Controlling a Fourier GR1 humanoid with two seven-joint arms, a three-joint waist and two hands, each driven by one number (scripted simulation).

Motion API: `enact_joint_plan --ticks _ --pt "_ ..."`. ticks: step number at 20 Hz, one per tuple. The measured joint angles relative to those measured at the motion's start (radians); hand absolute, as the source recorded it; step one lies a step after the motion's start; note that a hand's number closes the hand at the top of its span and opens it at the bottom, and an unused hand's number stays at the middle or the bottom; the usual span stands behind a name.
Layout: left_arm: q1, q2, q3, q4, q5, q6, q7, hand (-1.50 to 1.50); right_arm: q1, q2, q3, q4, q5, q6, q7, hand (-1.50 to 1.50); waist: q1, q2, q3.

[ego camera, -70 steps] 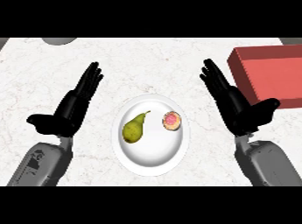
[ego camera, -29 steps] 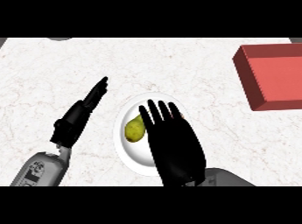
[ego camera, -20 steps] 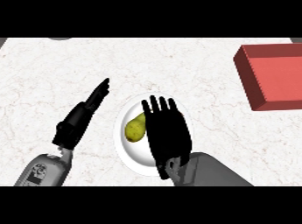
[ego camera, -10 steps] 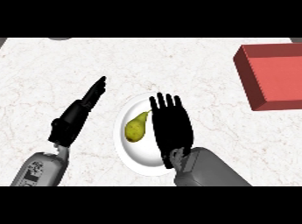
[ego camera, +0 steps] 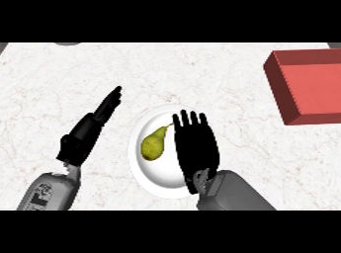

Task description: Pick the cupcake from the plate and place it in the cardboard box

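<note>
A white plate [ego camera: 157, 181] lies at the middle of the marble counter with a yellow-green pear [ego camera: 153, 144] on its left half. My right hand [ego camera: 195, 148] is spread flat over the plate's right half, fingers straight and pointing away from me. It covers the spot where the cupcake lay, so the cupcake is hidden. The red box [ego camera: 320, 85] stands at the far right, well apart from the hand. My left hand [ego camera: 91, 129] rests open on its edge to the left of the plate, fingers straight.
A grey round object [ego camera: 68, 43] peeks in at the counter's far left edge. Bare marble stretches between the plate and the red box.
My right hand came from beside the plate to over its right half, hiding the cupcake; over the last second it shifted slightly right. My left hand turned edge-on and stays still.
</note>
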Motion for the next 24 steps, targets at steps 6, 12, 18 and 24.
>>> enact_joint_plan --ticks 6,12,18,24 --pt "0.006 -0.018 0.02 -0.016 -0.016 -0.023 0.013 0.0 -0.011 0.008 -0.021 0.059 0.002 0.005 -0.008 -1.5 0.002 0.0 0.0" --pt "0.01 -0.036 0.039 -0.034 -0.035 -0.04 0.032 0.0 0.027 0.005 -0.043 0.099 0.056 -0.009 -0.062 -1.5 0.0 0.0 0.0" --pt "0.019 -0.063 0.038 -0.031 -0.066 -0.044 0.022 0.0 0.008 0.01 -0.047 0.177 0.101 -0.041 -0.078 -1.5 0.001 -0.001 0.0" --pt "0.015 -0.057 0.074 -0.03 -0.062 -0.077 0.022 0.0 0.023 0.013 -0.078 0.197 0.142 -0.048 -0.135 1.5 0.001 -0.006 -0.001"
